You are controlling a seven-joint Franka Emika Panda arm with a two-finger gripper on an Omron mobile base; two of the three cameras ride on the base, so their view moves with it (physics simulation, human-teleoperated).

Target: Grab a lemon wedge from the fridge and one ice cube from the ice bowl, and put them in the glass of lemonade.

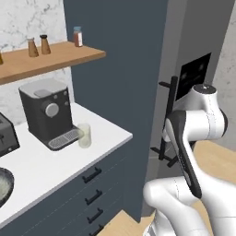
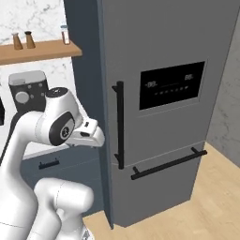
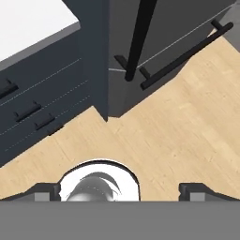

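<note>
The tall grey fridge [image 2: 159,56] stands shut to the right of the counter, with its black vertical handle [image 2: 119,124] in front of my arm. Its lower corner [image 3: 183,28] is seen in the hand view too. My gripper [image 3: 119,191] is open and holds nothing. It points down at the wooden floor, a little short of the fridge's foot. A small glass of lemonade [image 1: 84,135] with a pale yellowish tint stands on the white counter by the coffee machine. The ice bowl [image 1: 3,185] is cut off at the left edge. The lemon wedge and ice cube are hidden.
A dark coffee machine [image 1: 46,113] and a toaster [image 1: 5,137] stand on the counter, with shakers on a wooden shelf [image 1: 50,57] above. Dark blue drawers [image 1: 92,193] sit under the counter. A horizontal black bar handle [image 2: 168,164] crosses the fridge's lower drawer. Bare floor [image 3: 183,136] lies before the fridge.
</note>
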